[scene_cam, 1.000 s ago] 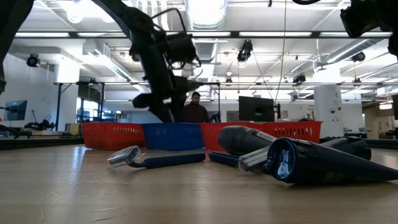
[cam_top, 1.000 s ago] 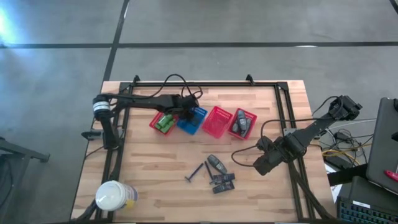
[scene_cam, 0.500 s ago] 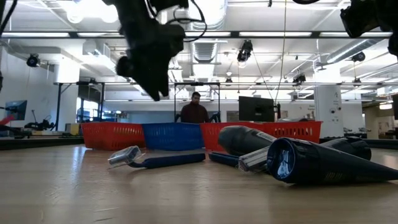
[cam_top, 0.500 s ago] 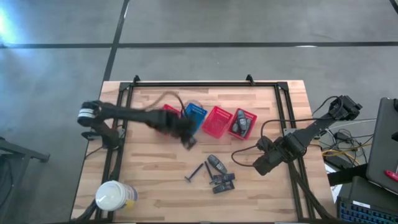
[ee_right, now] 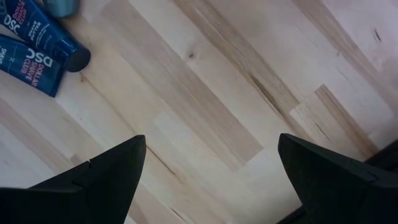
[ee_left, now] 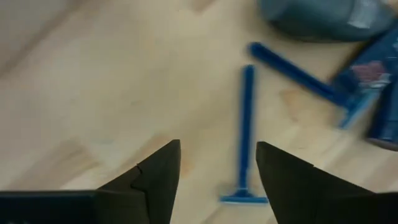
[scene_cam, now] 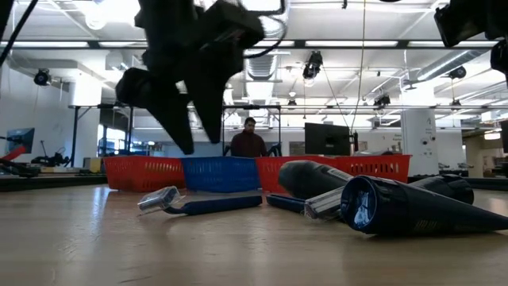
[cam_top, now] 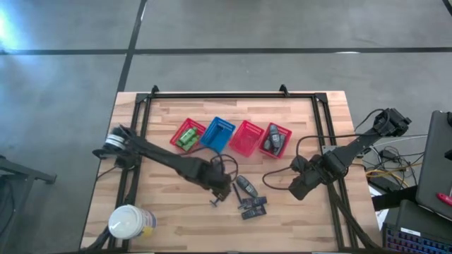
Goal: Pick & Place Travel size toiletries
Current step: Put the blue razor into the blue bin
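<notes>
My left gripper hovers open above the thin blue T-shaped razor. In the left wrist view the razor lies flat on the wood just past my open fingers, with a second razor beside it. A dark grey oblong container and black flat packets lie on the table close by. In the low view the left gripper hangs clear above the razor. My right gripper waits open over bare wood at the table's right.
Four mesh baskets stand in a row on the far half: a red basket with green bottles, a blue basket, a red basket, and a red basket with grey containers. A large white jar stands at the near left corner. A person shows in the room behind.
My left arm has swung from above the leftmost red and blue baskets toward the table's near edge, and now hangs over the razor. The things on the table have stayed where they were.
</notes>
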